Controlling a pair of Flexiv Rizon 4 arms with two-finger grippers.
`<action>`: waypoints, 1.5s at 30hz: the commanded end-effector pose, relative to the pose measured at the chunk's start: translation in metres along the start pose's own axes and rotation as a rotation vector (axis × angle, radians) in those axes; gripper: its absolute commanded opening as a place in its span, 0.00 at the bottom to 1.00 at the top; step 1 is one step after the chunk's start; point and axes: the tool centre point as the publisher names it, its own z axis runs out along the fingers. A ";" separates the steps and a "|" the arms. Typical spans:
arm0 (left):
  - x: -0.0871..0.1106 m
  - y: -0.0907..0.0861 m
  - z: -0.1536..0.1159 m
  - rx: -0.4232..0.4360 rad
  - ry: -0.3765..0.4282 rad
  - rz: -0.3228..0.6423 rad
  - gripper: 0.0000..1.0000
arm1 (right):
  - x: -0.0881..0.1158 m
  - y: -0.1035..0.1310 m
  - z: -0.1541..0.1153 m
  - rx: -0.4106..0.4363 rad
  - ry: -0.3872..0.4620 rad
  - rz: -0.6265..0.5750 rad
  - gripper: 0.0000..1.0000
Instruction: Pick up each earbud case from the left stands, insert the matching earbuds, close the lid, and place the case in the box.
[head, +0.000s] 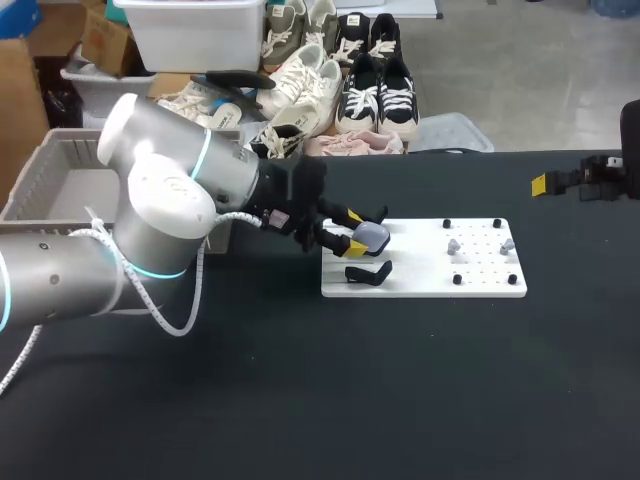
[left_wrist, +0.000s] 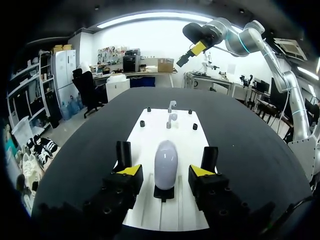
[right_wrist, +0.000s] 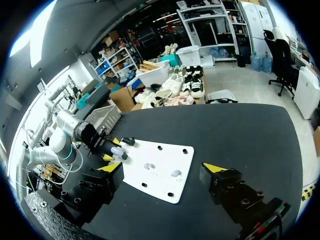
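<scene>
Head view: my left tool (head: 355, 232) is at the white board (head: 480, 285), its fingers apart on either side of the grey case (head: 373, 235). The earbuds (head: 453, 245) lie on the board well ahead of the tool. The box (head: 60, 165) sits behind the tool, and I see no case in the part that shows.

Left wrist view: the case stands upright on its stand (left_wrist: 163, 193) between the fingers, lid shut. There is a gap on each side and neither pad touches it.

Right wrist view: my right tool (right_wrist: 164, 169) hangs over the worktop (right_wrist: 240, 145) with its fingers apart and nothing between them. The board's near corner is just ahead of it, and the left tool and case are well beyond.

I judge the task to be at its start. The case is not yet gripped, so lifting, fitting the earbuds, closing and boxing all remain. I can read no label or writing on the case, board or box.
</scene>
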 end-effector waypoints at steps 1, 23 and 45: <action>0.001 0.000 0.002 -0.003 -0.004 0.002 0.60 | 0.000 -0.001 0.000 -0.003 0.001 -0.001 1.00; 0.005 -0.002 0.004 0.001 -0.009 0.002 0.00 | 0.000 -0.001 0.000 -0.003 0.001 -0.001 1.00; -0.049 -0.034 -0.037 0.006 -0.198 0.023 0.00 | 0.000 -0.001 0.000 -0.003 0.001 -0.001 1.00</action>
